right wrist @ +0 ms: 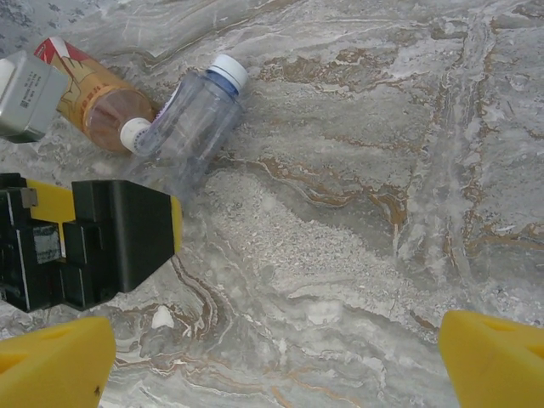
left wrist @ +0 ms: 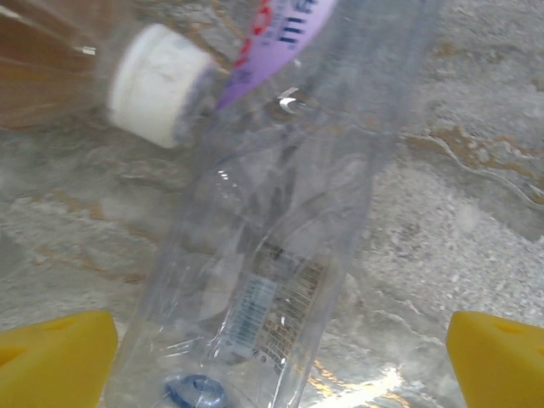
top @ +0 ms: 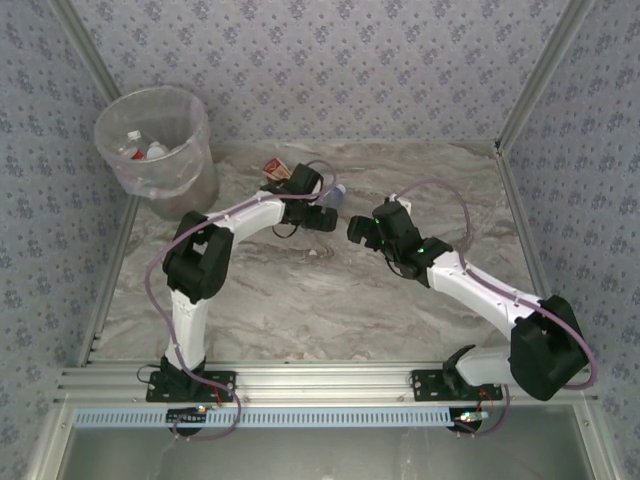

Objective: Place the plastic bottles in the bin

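Note:
A clear plastic bottle (left wrist: 280, 221) with a white cap (right wrist: 228, 71) and a purple label lies on the marble table. My left gripper (left wrist: 280, 357) stands open around it, one yellow fingertip (left wrist: 55, 357) on each side and apart from it. From above, the left gripper (top: 322, 216) sits just below that bottle (top: 337, 191). Touching it lies a brown bottle (right wrist: 95, 104) with a white cap (left wrist: 157, 83) and a red label end (top: 274, 169). My right gripper (right wrist: 276, 365) is open over bare table, just right of the left one (top: 358, 230). The bin (top: 155, 140) stands back left with bottles (top: 140, 148) inside.
Aluminium frame rails (top: 110, 280) and patterned walls close in the table on the left, back and right. My left gripper's black body (right wrist: 102, 242) lies close to the right gripper's left fingertip (right wrist: 51, 365). Bare marble (top: 300, 310) spreads in front of both grippers.

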Controlling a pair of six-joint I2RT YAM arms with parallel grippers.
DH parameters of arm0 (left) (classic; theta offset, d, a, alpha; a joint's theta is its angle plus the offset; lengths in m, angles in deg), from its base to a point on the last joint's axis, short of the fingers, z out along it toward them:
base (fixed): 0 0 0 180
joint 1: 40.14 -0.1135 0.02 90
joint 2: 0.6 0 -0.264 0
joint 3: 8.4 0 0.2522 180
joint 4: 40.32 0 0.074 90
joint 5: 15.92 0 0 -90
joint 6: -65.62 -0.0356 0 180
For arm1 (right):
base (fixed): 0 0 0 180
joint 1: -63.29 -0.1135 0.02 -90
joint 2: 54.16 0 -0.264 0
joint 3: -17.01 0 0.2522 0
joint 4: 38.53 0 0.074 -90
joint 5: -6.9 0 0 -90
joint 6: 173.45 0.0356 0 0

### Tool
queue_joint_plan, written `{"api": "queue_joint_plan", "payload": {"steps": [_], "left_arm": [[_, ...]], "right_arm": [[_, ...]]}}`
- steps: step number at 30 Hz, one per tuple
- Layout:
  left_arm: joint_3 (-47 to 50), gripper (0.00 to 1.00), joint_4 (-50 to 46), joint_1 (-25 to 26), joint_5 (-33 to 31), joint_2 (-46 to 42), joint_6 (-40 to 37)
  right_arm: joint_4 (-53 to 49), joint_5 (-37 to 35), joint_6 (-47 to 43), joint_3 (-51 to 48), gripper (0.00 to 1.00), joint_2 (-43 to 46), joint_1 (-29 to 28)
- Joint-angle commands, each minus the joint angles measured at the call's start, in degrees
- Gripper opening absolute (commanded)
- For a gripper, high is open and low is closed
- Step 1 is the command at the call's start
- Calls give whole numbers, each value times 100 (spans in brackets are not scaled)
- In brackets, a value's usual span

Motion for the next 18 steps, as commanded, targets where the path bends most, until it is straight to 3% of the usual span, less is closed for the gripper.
{"api": "queue_joint_plan", "payload": {"steps": [1,5,9,18], "left_arm": [[-276,99,-171,169,-97,128,-210],[-849,99,-751,193,-758,587,-285],[-1369,97,-1125,221,-988,1009,-186],[-2032,86,-1222,470,-1740,1540,7]], "right_arm": [[-99,-94,-68,-71,100,143,45],[-88,-77,-68,-74,100,144,57],[-89,-68,-67,-71,100,155,67],[-175,-103,-50,-133,100,211,76]]}}
